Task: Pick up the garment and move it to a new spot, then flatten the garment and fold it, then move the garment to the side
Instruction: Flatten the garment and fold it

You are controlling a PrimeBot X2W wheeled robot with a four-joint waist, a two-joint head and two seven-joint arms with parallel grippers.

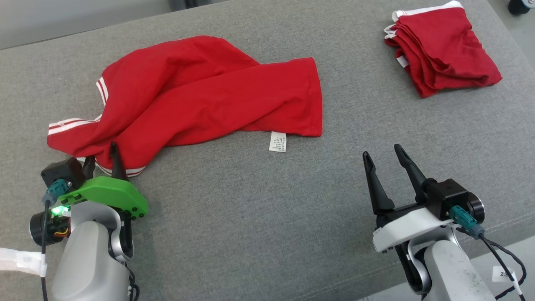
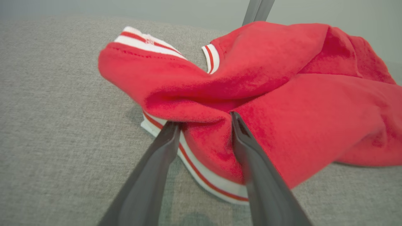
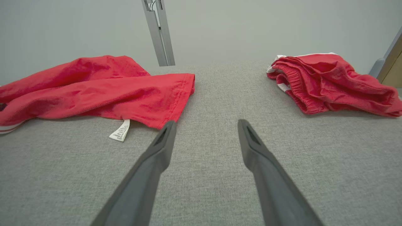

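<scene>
So, the red garment (image 1: 200, 96) is lying crumpled on the left half of the grey worktop (image 1: 250, 217). White-striped trim is bunched up at its near-left end, and a white care label (image 1: 277, 141) is poking out from under the near edge.

The left tool (image 1: 101, 152) is parked right at that near-left corner, fingers pointed into the cloth. In the left wrist view its jaws are seen fairly wide, straddling a lump of red fabric and the striped hem (image 2: 204, 179). One finger is tucked under a fold and the other is laid against the cloth. A proper pinch can't be made out, tbh.

The right tool (image 1: 381, 150) is held over bare worktop on the right, jaws wide with nothing between them, clear of the garment. A second red garment (image 1: 443, 50), folded into a rough stack, is set at the far right corner. A grey metal post (image 3: 158, 31) can be seen beyond the far edge.
</scene>
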